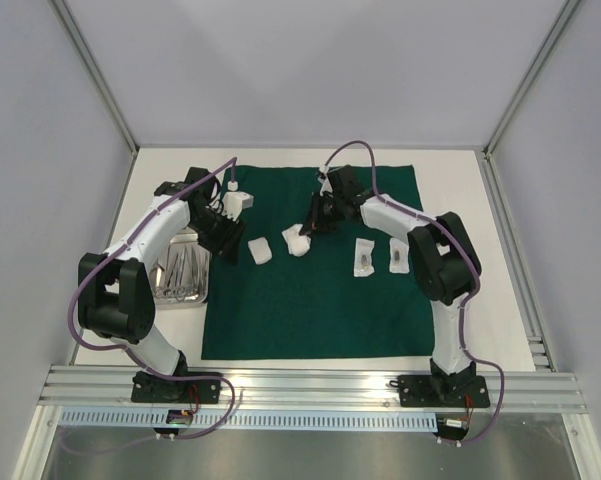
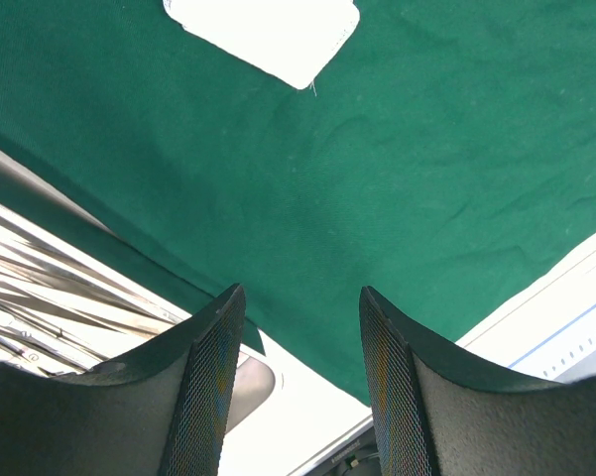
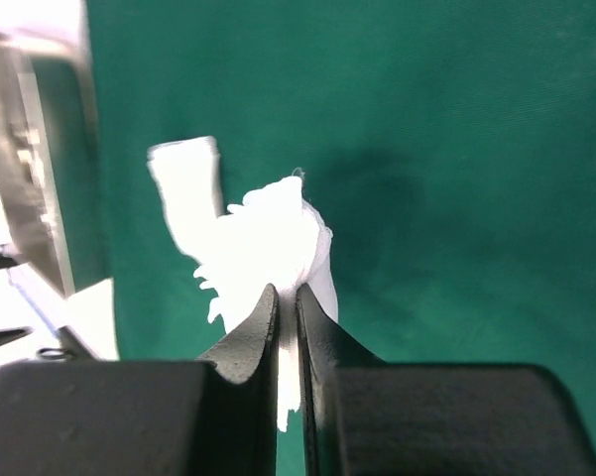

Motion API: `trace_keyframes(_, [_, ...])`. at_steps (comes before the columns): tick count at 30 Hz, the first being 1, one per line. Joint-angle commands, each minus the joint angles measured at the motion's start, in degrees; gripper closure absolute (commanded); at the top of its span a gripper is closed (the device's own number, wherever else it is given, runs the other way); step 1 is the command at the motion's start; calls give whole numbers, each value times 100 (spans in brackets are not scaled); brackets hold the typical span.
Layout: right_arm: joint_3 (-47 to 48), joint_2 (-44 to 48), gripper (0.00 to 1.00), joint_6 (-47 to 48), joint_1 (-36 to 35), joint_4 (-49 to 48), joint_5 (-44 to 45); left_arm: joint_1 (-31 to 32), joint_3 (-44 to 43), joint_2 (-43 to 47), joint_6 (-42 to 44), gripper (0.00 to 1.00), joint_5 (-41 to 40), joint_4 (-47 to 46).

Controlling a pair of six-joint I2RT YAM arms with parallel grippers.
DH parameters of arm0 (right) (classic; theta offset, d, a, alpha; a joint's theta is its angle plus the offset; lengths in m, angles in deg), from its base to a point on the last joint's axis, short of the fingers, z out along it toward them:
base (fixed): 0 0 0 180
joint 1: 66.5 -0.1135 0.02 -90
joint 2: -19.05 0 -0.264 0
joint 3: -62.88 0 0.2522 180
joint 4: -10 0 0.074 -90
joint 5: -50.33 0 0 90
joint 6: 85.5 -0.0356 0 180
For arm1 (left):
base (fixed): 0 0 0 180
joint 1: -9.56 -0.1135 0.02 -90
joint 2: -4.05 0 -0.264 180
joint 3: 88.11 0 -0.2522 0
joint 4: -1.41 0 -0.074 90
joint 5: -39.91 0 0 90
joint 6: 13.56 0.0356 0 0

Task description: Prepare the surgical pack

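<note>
Top external view, left to right. The steel tray point(image 1: 178, 299) sits on the table point(image 1: 480, 250) just off the left edge of the dark green drape point(image 1: 310, 310), with slim metal instruments point(image 1: 183, 272) lying in it. My left gripper point(image 1: 223, 240) hangs over the drape's left margin beside the tray. In the left wrist view its fingers point(image 2: 213, 387) stand spread with nothing between them, and only green cloth and a strip of table lie below. A flat gauze pad point(image 1: 260, 250) lies on the drape just right of that gripper. Next to it is a bunched gauze pad point(image 1: 296, 240), which my right gripper point(image 1: 315, 222) reaches from the right. The right wrist view shows those fingers point(image 3: 253, 342) pressed almost together, pinching the pad's crumpled white edge above the cloth. Farther right on the drape lie a white packet point(image 1: 364, 257) and a second packet point(image 1: 398, 256), side by side. Each shows something dark that I cannot identify.
</note>
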Motion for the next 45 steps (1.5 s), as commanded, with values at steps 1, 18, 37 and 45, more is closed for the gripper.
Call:
trace_keyframes(1, [-166, 714, 99, -298, -126, -491, -129, 27, -9, 257, 72, 41, 28, -6])
trace_keyframes(18, [449, -540, 100, -1371, -952, -1432, -393, 27, 17, 222, 64, 41, -51, -24])
trace_keyframes(37, [792, -454, 51, -510, -987, -439, 363, 27, 0, 108, -182, 41, -33, -207])
trace_keyframes(45, [563, 29, 44, -369, -979, -465, 285, 36, -106, -129, -1201, 27, 168, -981])
